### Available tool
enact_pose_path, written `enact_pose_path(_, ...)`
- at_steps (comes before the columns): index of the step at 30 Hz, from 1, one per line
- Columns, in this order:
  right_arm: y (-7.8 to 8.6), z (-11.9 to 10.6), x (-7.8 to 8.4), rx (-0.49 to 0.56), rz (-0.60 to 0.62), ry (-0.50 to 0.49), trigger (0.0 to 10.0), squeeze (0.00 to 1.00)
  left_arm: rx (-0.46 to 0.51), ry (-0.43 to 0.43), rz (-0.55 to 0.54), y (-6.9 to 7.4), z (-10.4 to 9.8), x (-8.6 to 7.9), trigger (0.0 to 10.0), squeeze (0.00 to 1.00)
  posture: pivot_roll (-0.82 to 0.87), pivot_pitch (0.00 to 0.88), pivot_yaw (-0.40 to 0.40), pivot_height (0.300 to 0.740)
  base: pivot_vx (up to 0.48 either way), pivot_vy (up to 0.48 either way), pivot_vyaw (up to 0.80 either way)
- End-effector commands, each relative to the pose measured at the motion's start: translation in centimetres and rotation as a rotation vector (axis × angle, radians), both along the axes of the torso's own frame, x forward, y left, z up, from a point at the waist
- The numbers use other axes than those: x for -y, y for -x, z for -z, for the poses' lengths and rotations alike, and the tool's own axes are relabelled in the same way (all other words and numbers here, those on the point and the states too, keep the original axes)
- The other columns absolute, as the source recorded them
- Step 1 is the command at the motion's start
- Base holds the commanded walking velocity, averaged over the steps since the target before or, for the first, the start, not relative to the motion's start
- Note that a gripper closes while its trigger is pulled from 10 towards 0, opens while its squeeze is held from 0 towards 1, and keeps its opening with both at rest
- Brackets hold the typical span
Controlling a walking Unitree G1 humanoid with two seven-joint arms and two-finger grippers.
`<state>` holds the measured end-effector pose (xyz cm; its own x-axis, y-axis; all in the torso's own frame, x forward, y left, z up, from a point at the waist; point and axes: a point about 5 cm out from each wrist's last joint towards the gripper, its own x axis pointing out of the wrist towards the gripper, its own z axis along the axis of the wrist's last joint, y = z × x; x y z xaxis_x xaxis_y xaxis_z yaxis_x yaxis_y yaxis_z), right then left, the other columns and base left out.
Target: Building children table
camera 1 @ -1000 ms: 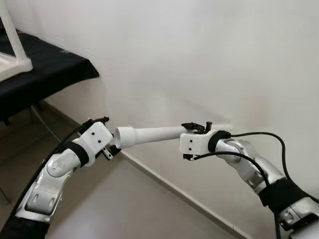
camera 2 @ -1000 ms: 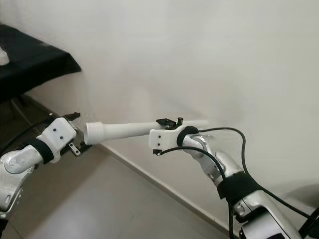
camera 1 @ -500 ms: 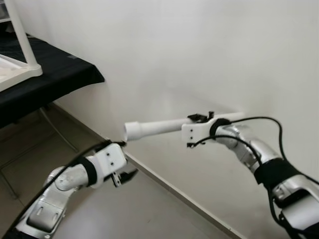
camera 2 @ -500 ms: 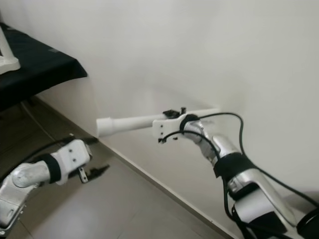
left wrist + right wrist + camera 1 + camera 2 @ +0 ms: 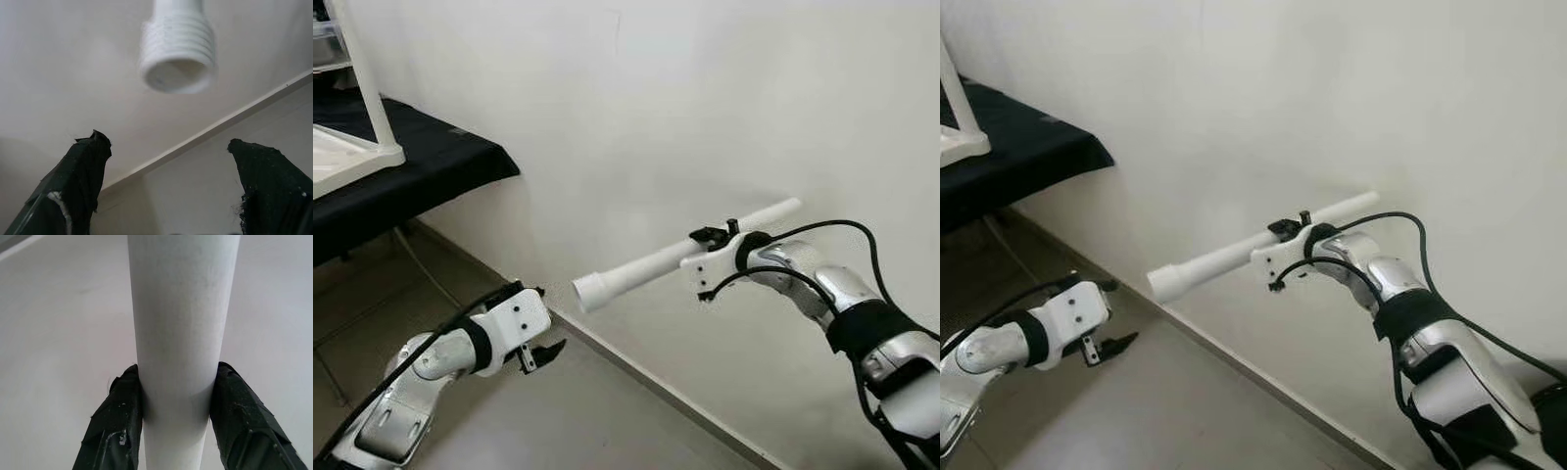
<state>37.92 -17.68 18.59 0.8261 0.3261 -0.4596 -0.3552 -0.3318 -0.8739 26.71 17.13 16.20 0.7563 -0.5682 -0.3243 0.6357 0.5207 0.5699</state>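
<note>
My right gripper is shut on a white table leg, a long tapered tube with a threaded end pointing left and slightly down. In the right wrist view both black fingers clamp the leg on its sides. My left gripper hangs low to the left, open and holding nothing, below and left of the threaded end. In the left wrist view the threaded end floats above the spread fingertips.
A white wall stands close ahead, with a skirting board along the tiled floor. At far left a black-draped table carries a white upside-down table frame.
The right gripper has lifted and tilted the leg so its threaded end points lower. The left gripper has dropped away from the threaded end and now hangs open below it.
</note>
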Motion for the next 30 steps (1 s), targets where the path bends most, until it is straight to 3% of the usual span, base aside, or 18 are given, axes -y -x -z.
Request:
enact_pose_path(1,-0.2,-0.6,0.2,0.025,-0.007,0.027,0.0,0.00,0.002,-0.026,0.001,0.2,-0.2,-0.1,10.0,0.00,0.01,0.000,-0.085,0.740,0.000,0.000,0.00)
enact_pose_path(7,-0.5,-0.4,0.1,0.034,-0.011,0.046,0.0,0.00,0.005,0.019,0.028,0.3,-1.1,0.8,10.0,0.00,0.01,0.000,-0.090,0.740,0.000,0.000,0.00)
enact_pose_path(11,-0.7,-0.5,-0.8,0.050,-0.029,0.032,0.0,0.00,-0.043,0.117,0.134,0.7,-1.5,2.1,10.0,0.00,0.00,0.000,-0.078,0.740,0.000,0.000,0.00)
enact_pose_path(18,-1.3,-0.7,-0.5,0.076,-0.009,0.052,0.0,0.00,-0.089,0.094,0.230,1.5,-1.3,2.5,10.0,0.00,-0.01,0.000,-0.068,0.740,0.000,0.000,0.00)
enact_pose_path(28,-1.1,-0.9,-1.8,0.083,-0.082,0.046,0.0,0.00,-0.079,0.057,0.177,1.0,-1.1,1.6,10.0,0.00,0.00,0.000,-0.068,0.740,0.000,0.000,0.00)
enact_pose_path(30,-0.6,-0.7,-2.7,0.072,-0.138,0.048,0.0,0.00,-0.027,0.070,0.136,0.2,-1.9,1.4,10.0,0.00,-0.01,0.000,-0.063,0.740,0.000,0.000,0.00)
